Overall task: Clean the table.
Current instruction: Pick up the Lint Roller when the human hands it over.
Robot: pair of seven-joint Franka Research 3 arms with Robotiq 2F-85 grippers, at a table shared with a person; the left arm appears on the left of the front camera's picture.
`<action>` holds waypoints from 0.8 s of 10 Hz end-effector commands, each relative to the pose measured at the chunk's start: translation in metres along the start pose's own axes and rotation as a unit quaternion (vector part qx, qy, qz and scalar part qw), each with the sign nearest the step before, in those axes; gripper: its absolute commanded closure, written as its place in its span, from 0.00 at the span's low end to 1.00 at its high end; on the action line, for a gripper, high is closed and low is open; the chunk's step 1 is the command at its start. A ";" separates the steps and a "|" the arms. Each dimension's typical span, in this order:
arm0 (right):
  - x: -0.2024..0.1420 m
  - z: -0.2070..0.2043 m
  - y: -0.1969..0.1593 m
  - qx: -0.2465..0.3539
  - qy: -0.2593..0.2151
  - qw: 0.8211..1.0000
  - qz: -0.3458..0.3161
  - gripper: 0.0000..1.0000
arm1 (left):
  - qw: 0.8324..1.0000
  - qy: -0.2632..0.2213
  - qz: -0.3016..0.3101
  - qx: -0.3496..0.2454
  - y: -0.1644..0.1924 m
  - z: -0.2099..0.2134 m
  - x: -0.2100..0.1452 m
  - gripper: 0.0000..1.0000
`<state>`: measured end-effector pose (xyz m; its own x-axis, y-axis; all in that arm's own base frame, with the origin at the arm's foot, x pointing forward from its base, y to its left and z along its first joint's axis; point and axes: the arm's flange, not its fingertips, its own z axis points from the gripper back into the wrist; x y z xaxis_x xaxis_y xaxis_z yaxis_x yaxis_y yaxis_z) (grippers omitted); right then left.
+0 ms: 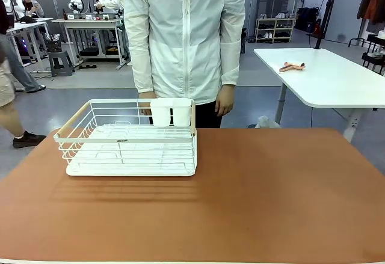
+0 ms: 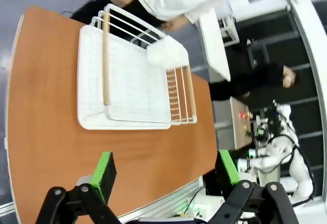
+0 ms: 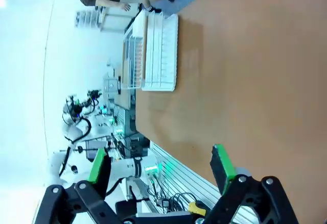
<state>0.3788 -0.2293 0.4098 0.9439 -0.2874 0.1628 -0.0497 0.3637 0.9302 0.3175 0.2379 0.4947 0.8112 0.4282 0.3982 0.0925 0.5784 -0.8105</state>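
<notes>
The reddish-brown table (image 1: 258,198) stretches across the front view, with a white wire rack (image 1: 129,138) standing on its far left part. In the left wrist view my left gripper (image 2: 163,170) hangs open high above the table (image 2: 46,147), its green pads wide apart, with the rack (image 2: 127,81) below it. My right gripper (image 3: 161,165) is also open and holds nothing, above the table (image 3: 255,81) near its edge, and the rack (image 3: 156,50) lies farther off. A person in a white jacket (image 1: 183,35) stands at the far side, hands hanging behind the rack.
A white cutlery cup (image 1: 171,112) hangs at the rack's far rim. A white-topped table (image 1: 328,74) with a small pink tool (image 1: 292,67) stands at the back right. Other people and benches are far behind at the left.
</notes>
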 end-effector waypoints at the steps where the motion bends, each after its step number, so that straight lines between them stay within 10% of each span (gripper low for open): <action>1: 0.004 -0.020 0.004 0.002 0.002 1.000 0.022 0.00 | 1.000 -0.010 0.015 0.000 0.007 -0.005 -0.009 0.00; 8: 0.003 -0.010 -0.001 -0.002 0.007 1.000 0.007 0.00 | 1.000 -0.017 0.025 0.008 0.014 0.009 -0.008 0.00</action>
<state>0.3833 -0.2259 0.4029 0.9452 -0.2739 0.1775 -0.0623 0.3823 0.9219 0.3104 0.2462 0.4831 0.7936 0.4900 0.3608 0.0217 0.5697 -0.8215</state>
